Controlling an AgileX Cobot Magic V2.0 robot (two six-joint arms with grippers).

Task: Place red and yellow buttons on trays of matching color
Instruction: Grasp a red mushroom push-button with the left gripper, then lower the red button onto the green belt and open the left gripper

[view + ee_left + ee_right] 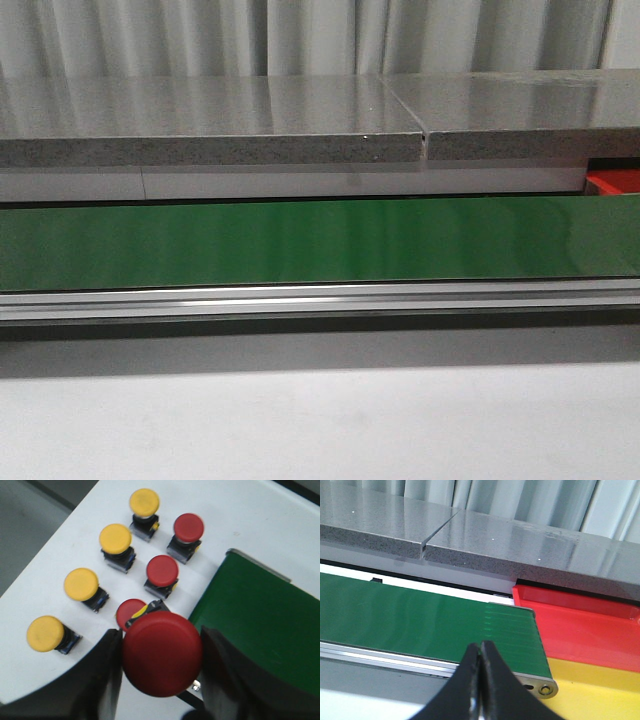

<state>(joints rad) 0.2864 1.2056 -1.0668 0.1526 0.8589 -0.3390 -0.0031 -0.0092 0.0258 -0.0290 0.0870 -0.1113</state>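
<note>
Now: left gripper [162,680] clamps red button [162,654] | right gripper [481,680] apparently closed

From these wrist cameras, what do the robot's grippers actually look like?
Both look plain and dark. The left gripper has two broad, matte black fingers with rounded edges. The right gripper has two slimmer black fingers tapering to narrow tips. No cables, logos or markings show; the arms themselves are out of view.
</note>
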